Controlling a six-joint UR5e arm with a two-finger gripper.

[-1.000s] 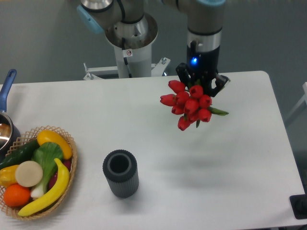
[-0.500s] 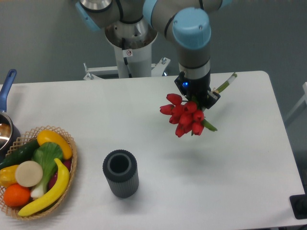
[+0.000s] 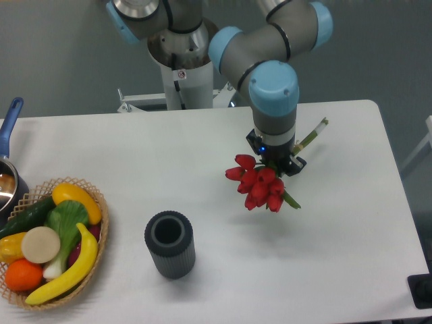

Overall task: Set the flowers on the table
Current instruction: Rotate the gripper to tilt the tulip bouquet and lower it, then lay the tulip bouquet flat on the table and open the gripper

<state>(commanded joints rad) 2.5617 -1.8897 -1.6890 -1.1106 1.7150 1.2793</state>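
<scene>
The flowers (image 3: 258, 183), a bunch of red tulips with green stems, hang tilted in my gripper (image 3: 283, 159), blooms low to the left, stem ends (image 3: 312, 134) pointing up to the right. The gripper is shut on the stems, above the white table (image 3: 337, 223) at its right middle. The blooms are close to the tabletop; I cannot tell whether they touch it. The gripper's fingers are mostly hidden under the wrist.
A dark ribbed cylinder vase (image 3: 169, 244) stands upright at the front centre, left of the flowers. A woven basket (image 3: 98, 233) of fruit and vegetables sits at the front left. A pot with a blue handle (image 3: 9, 121) is at the left edge.
The arm has swung down and forward, lowering the flowers toward the tabletop. The bunch has tilted over, with the stems now pointing up to the right.
</scene>
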